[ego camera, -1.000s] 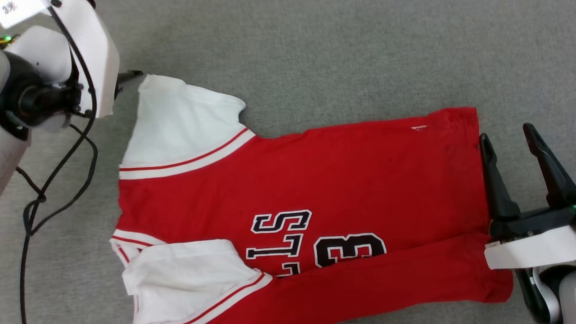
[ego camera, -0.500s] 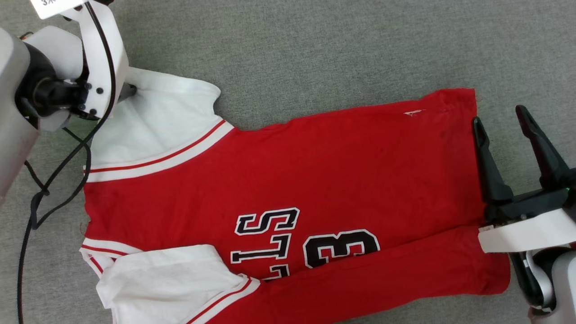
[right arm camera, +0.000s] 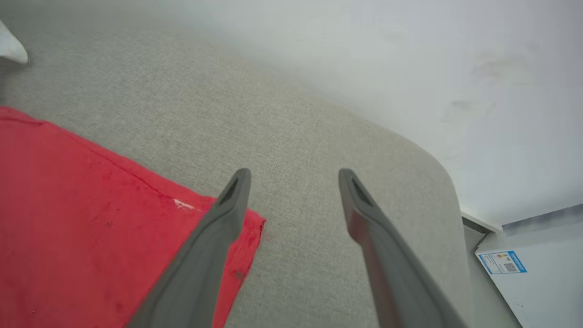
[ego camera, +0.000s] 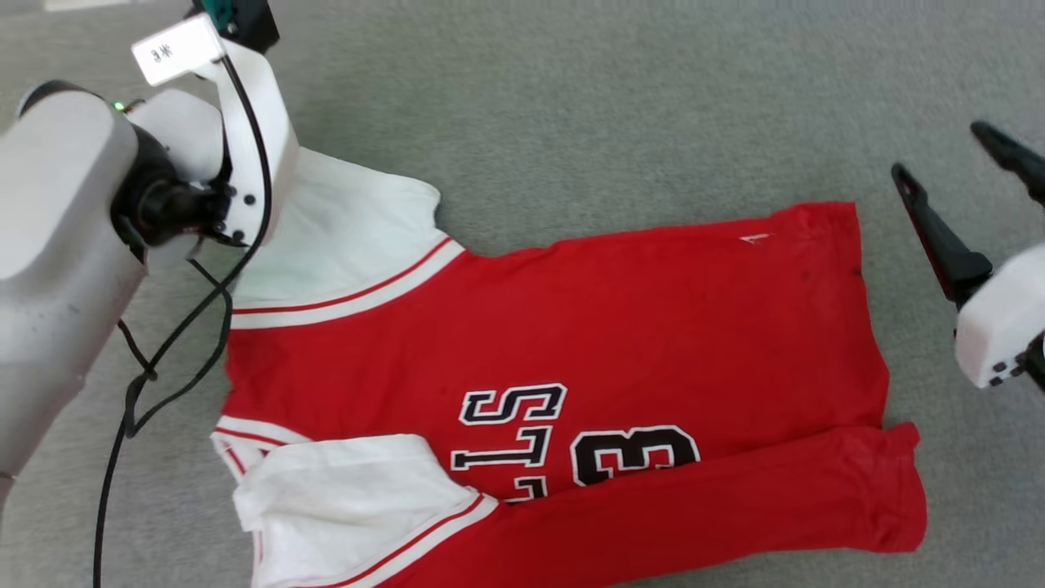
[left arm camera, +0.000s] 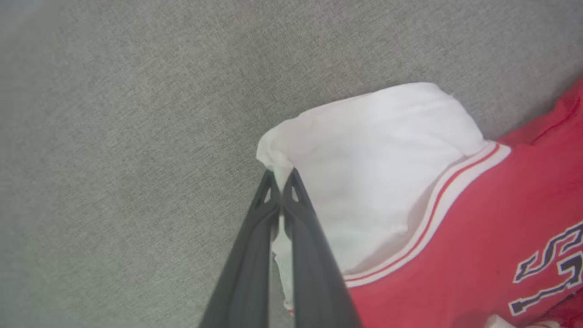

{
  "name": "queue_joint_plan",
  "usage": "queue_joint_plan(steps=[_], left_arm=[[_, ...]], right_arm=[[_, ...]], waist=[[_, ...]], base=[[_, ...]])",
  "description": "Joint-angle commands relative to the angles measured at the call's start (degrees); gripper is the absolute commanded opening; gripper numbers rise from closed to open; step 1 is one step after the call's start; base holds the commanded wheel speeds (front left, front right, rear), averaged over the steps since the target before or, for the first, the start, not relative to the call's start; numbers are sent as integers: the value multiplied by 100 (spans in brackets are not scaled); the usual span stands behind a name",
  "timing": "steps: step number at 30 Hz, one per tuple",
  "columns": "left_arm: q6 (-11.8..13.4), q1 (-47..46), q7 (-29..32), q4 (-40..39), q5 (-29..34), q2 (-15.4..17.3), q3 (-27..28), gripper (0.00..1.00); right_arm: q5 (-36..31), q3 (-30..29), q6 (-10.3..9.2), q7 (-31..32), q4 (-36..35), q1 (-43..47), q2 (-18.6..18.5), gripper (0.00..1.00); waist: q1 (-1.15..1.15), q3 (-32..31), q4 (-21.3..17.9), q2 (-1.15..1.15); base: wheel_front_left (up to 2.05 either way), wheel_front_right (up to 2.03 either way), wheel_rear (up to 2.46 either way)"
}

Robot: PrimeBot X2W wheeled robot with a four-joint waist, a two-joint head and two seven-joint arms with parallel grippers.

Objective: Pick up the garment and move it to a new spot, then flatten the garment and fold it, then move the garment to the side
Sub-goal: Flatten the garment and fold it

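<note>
Garment [ego camera: 571, 327] flat on grey surface [ego camera: 653, 98], lower edge folded over. Left gripper [left arm camera: 281, 175] has just pinched its far white sleeve [left arm camera: 373, 150]; right gripper [right arm camera: 295, 175], spread, backed off hem [ego camera: 857, 245]. Right grip on the upper hem corner likely next.

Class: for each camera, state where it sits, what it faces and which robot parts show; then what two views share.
Head view: on the head, facing down at the garment; left forearm, open right gripper.
Left wrist view: wrist-mounted, along the left gripper, shut on the white sleeve.
Right wrist view: wrist-mounted, along the right gripper, near the hem.
Shared: every view shows the garment.
</note>
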Motion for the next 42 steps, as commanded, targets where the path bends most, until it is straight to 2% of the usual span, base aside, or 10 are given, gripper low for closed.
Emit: queue_joint_plan(steps=[1, 4, 8, 14, 20, 28, 29, 30, 31, 42], left_arm=[[-34, 86, -81, -2, 28, -28, -10, 0], [-96, 146, -214, -71, 34, -85, -50, 0], [-164, 108, -344, -232, 94, -129, -112, 0], [-211, -79, -515, -621, 193, -218, -184, 0], [-239, -199, -616, -860, 256, -282, -222, 0], [-267, -223, -771, -1000, 313, -292, -320, 0], [-271, -211, -791, -1009, 305, -289, -323, 0], [-267, -192, -830, -1019, 292, -285, -322, 0], [-269, -171, -874, -1031, 286, -274, -315, 0], [-271, 524, -1438, -1500, 70, 106, -247, 0]], right_arm=[[288, 160, -4, 411, 59, -175, -181, 100], [1012, 564, -4, 1491, 240, -573, -780, 100], [1862, 1087, -4, 2644, 492, -1066, -1318, 100], [2469, 1949, -4, 3757, 1073, -1850, -1595, 100], [2496, 2202, -4, 3695, 1670, -2144, -1401, 100], [2825, 2863, 7, 3576, 2123, -1709, -1351, 100], [2863, 2890, 7, 3514, 2158, -1701, -1352, 46], [2882, 2884, 7, 3406, 2193, -1714, -1343, 7], [2901, 2867, 6, 3316, 2232, -1740, -1353, 0], [3118, 2663, -4, 1831, 2328, -1580, -1517, 0]], waist=[[0, -148, 145, 0], [0, -222, 272, 0], [0, -219, 435, 0], [0, 38, 747, 0], [0, 331, 976, 0], [0, 446, 1110, 0], [0, 430, 1108, 0], [0, 401, 1103, 0], [0, 366, 1097, 0], [0, -526, 1102, 0]], base=[[0, 0, 0], [0, 0, 0], [0, 0, 0], [0, 0, 0], [0, 0, 0], [0, 0, 0], [0, 0, 0], [0, 0, 0], [0, 0, 0], [0, 0, 0]])
